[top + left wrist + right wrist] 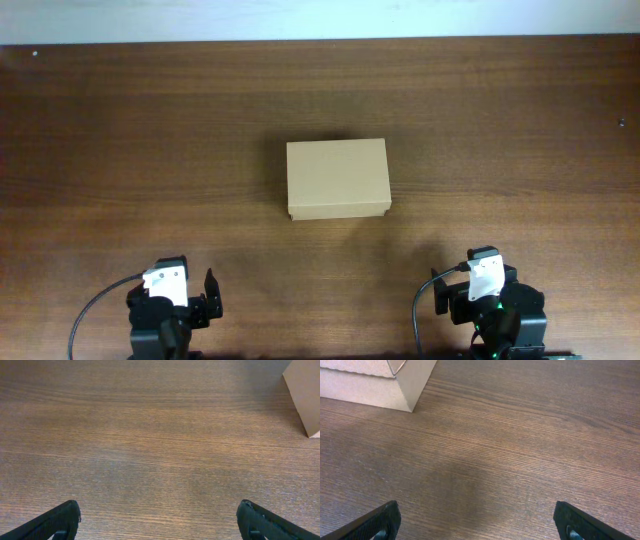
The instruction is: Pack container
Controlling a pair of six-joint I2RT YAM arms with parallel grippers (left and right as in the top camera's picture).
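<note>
Wooden table [120, 120] is being occupied centrally by the closed container [337, 179], both pairs of jaws being held wide apart, well clear. Its cardboard is being judged light and stiff, best gripped along the front edge.

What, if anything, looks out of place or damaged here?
Nothing stands out. The box sits closed and roughly square on the table, with no dents or spills showing. The left gripper and right gripper are open, well clear of it.
</note>
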